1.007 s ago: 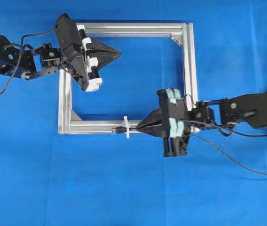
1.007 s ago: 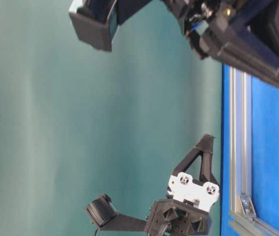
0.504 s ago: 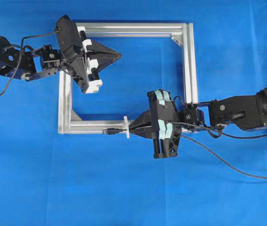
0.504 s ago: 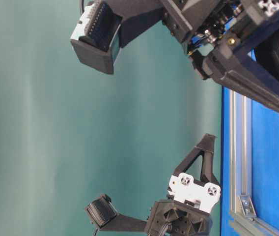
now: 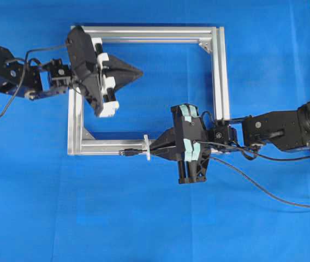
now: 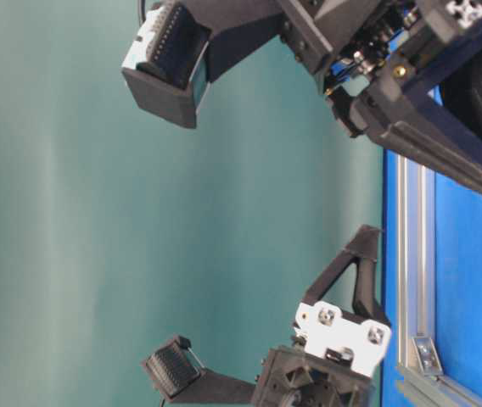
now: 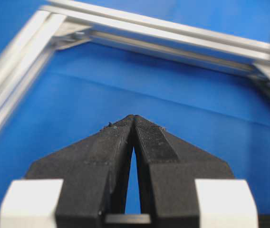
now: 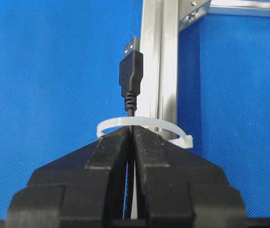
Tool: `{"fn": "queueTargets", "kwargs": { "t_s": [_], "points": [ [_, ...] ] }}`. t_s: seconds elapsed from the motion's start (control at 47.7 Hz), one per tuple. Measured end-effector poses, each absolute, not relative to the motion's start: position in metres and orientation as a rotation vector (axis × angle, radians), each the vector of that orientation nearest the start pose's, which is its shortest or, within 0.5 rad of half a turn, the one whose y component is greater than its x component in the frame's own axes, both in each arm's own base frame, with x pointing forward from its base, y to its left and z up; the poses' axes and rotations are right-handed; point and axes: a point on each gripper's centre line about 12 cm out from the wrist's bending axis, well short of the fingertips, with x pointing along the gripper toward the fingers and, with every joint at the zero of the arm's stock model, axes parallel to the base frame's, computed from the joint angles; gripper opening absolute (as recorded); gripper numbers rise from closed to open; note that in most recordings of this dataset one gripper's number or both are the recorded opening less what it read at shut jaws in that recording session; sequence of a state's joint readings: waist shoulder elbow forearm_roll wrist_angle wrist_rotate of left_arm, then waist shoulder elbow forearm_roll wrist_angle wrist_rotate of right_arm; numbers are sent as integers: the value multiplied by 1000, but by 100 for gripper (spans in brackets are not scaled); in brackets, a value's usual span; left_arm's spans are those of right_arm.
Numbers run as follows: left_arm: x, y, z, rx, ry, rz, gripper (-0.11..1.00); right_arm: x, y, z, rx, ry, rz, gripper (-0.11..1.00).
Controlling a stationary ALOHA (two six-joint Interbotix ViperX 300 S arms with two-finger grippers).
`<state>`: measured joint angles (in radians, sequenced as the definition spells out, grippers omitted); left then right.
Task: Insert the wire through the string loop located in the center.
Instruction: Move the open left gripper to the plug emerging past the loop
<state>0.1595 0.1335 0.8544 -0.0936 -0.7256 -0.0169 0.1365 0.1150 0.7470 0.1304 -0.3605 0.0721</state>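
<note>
Black arms with white and teal finger mounts, black ribbed fingers.

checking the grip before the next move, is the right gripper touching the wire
Touching. The right wrist view shows the right gripper shut on the wire just behind its plug, which has passed through the string loop.

The desk is seen straight down from overhead; the table-level view is turned sideways, close to the arms. Each wrist view is aimed along its gripper, sharing the aluminium frame.
</note>
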Motion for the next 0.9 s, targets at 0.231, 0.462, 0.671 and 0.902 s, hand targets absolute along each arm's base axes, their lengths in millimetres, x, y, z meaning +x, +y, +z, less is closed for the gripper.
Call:
{"fn": "queueTargets", "kwargs": {
  "t_s": [0.231,0.462,0.671,0.902],
  "points": [
    [377,21,135,-83,260,108,0,389,48,133,144,512,39,-1],
    [374,-28,132,-64,277,-22,0,389,48,133,144,511,39,-1],
    [368,-53,129,-54,290,-87,0,389,48,132,142,512,40,-1],
    [368,-56,129,-53,296,-97,1,389,49,133,143,511,41,-1]
  ]
}}
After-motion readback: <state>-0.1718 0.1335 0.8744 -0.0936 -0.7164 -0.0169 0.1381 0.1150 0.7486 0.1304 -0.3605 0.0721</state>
